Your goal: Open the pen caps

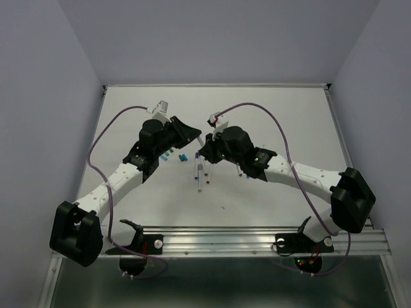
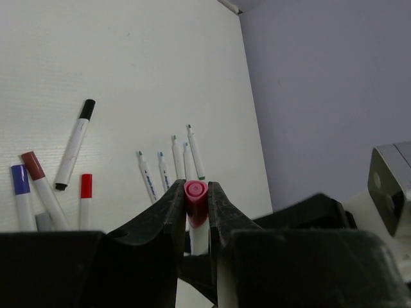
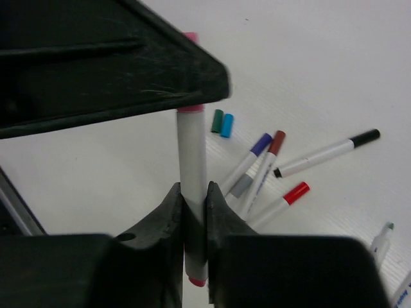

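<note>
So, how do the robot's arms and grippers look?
Both arms are alike: white links on the left arm and right arm, black joints and bases. The left gripper and right gripper have black wedge-shaped fingers. A thin purple cable loops along each arm.

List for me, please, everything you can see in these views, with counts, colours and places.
pink-capped pen: one, white barrel, held between both grippers
capped pens: five, caps blue, dark red, red, black, grey, lying on table
uncapped pens: several, white, lying together
loose caps: five, green and blue, in two groups
table: one, white
arms: two, black and white
left gripper: black, shut on pink cap
right gripper: black, shut on pen's barrel
</note>
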